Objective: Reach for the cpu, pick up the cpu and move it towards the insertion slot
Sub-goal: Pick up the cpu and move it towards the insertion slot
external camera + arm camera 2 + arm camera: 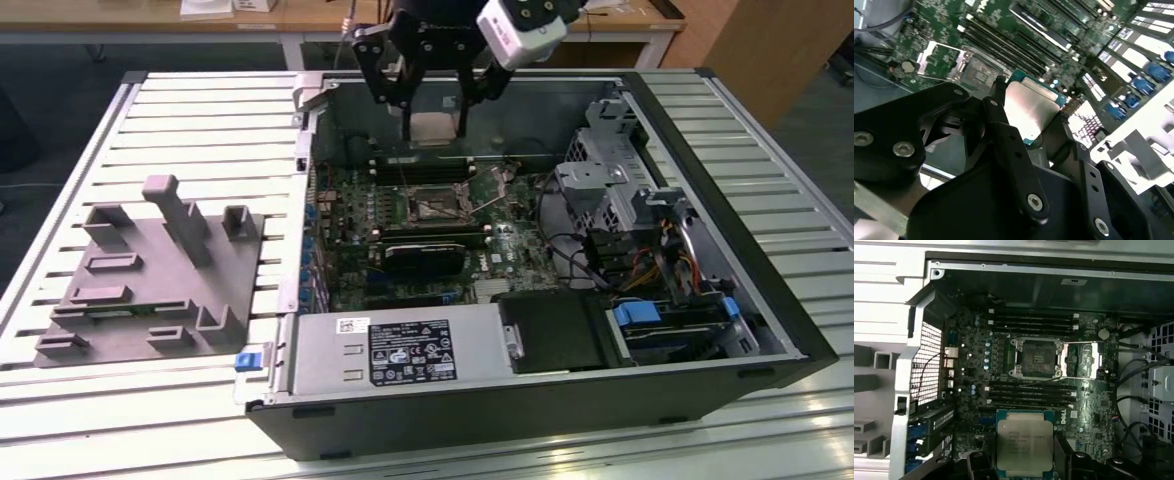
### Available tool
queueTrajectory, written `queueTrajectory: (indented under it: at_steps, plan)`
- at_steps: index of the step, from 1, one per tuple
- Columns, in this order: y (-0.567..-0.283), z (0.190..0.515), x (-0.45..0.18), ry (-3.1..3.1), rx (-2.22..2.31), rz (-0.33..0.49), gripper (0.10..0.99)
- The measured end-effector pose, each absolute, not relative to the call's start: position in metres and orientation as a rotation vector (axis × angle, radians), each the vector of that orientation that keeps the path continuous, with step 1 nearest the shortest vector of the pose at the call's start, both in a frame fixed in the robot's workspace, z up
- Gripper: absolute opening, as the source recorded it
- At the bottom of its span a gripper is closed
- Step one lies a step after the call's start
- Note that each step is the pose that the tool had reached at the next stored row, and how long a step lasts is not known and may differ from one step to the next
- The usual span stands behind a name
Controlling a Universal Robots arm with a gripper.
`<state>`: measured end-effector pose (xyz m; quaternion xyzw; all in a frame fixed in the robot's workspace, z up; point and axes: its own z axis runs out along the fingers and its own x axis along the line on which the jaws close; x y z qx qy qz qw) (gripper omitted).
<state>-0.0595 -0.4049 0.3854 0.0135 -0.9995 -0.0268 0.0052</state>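
Partly hidden: lower edge of cpu [1025,444] cut off by my fingers [1070,462] in first wrist view; in second wrist view my linkage covers one cpu corner. My gripper [435,128] clenched on cpu, fingers pressing opposite edges, metal top facing wrist cameras. In exterior view, cpu [433,129] held raised inside open computer case [694,150]. Insertion slot [1036,357] lies below and ahead of my gripper, apart from cpu, frame lid open. Grey fixture [147,275] well apart, outside case.
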Motion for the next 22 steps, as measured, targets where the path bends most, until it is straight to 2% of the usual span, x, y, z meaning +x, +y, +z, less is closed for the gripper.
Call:
queueTrajectory:
  at_steps: [22]
  plan:
    - [-0.362,0.369,-0.027,-3.130,0.043,-0.084,0.541]
